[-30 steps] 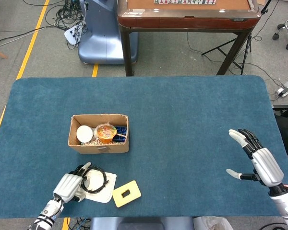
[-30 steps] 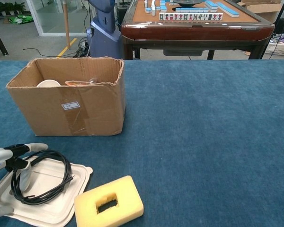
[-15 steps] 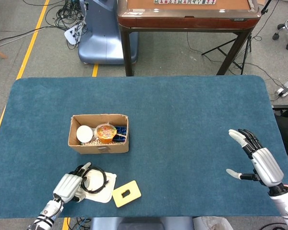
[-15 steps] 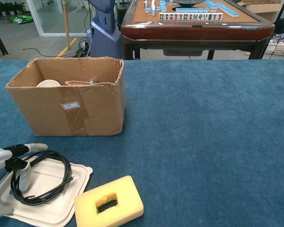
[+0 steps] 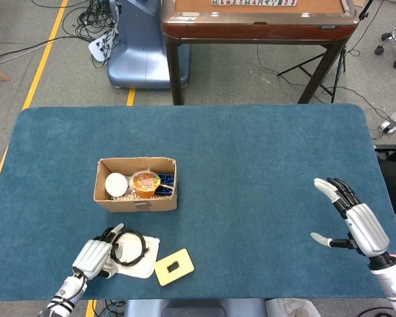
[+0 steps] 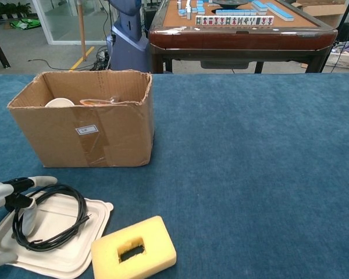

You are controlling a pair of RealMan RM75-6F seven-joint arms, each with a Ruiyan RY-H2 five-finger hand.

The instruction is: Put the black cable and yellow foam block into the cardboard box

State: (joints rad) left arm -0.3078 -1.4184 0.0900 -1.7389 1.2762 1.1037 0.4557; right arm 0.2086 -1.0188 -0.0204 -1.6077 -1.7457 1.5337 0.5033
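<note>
Black cable, coiled in a loose loop, lies on a white foam tray at the lower left of the chest view. My left hand sits at the tray's left edge with its fingers reaching in at the coil; I cannot tell whether they have closed on the cable or only touch it. Just to the right of the tray, at the bottom of the frame, the yellow foam block lies flat on the blue table covering, a rectangular slot cut in its top. Above the tray, in the left half of the frame, stands the cardboard box, open at the top. From the head view I see a white cup and an orange-lidded tub inside it. My right hand is far off at the lower right of the head view, raised over the table, fingers spread wide and holding nothing.
</note>
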